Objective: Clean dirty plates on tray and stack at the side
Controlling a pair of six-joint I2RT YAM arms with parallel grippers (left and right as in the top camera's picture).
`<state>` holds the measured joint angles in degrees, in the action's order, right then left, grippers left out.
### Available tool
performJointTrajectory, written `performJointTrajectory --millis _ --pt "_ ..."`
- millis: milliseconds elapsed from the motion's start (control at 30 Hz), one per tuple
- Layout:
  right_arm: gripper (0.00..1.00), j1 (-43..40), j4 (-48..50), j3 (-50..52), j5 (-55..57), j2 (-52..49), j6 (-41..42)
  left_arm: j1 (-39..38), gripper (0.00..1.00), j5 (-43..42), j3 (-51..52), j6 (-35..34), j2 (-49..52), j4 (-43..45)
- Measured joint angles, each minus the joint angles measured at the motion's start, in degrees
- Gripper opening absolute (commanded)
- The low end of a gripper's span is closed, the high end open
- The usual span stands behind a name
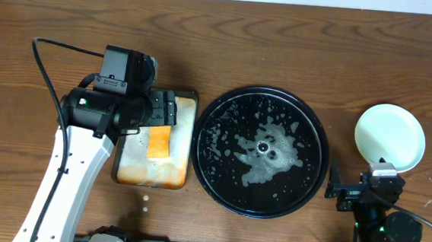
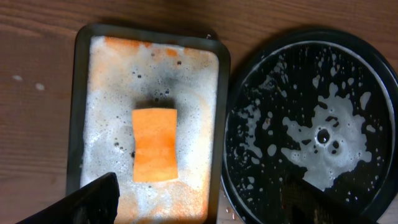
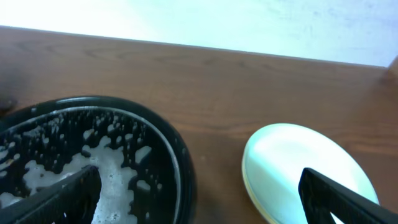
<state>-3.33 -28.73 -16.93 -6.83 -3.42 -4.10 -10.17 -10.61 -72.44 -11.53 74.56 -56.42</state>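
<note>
The round black tray (image 1: 263,152) sits at mid-table, wet with foam, and holds no plates; it also shows in the left wrist view (image 2: 311,124) and the right wrist view (image 3: 93,155). The plates (image 1: 389,136) lie stacked to the right of the tray, a pale mint-blue one on top with a yellowish rim beneath it (image 3: 298,174). My left gripper (image 2: 199,202) is open and empty above the far end of the foamy pan. My right gripper (image 3: 199,199) is open and empty, raised between the tray and the plate stack.
A rectangular metal pan (image 1: 157,140) full of foam lies left of the tray, with an orange sponge (image 1: 159,142) in it (image 2: 155,144). A black cable (image 1: 48,71) loops over the left side of the wooden table.
</note>
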Motion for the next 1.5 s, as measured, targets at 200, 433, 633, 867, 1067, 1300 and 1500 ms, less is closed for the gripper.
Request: performJointTrajectory --millis 200,433,633,867,1067,1300,1500 --pt "0.99 0.0 14.4 8.9 -0.9 2.6 -0.1 0.0 0.84 0.0 0.0 0.0 0.0 0.0" --pt "0.99 0.0 25.2 16.4 -1.2 2.7 -0.2 0.0 0.84 0.0 0.0 0.0 0.0 0.0" --pt "0.99 0.0 25.2 16.4 -1.3 2.8 -0.2 0.0 0.84 0.0 0.0 0.0 0.0 0.0" --pt "0.99 0.0 25.2 16.4 -1.3 2.8 -0.2 0.0 0.84 0.0 0.0 0.0 0.0 0.0" --pt "0.99 0.0 25.2 16.4 -1.3 2.8 -0.2 0.0 0.84 0.0 0.0 0.0 0.0 0.0" --pt "0.99 0.0 25.2 16.4 -1.3 2.8 -0.2 0.0 0.84 0.4 0.0 0.0 -0.2 -0.1" --pt "0.99 0.0 25.2 16.4 -1.3 2.8 -0.2 0.1 0.84 5.0 5.7 0.3 -9.9 8.9"
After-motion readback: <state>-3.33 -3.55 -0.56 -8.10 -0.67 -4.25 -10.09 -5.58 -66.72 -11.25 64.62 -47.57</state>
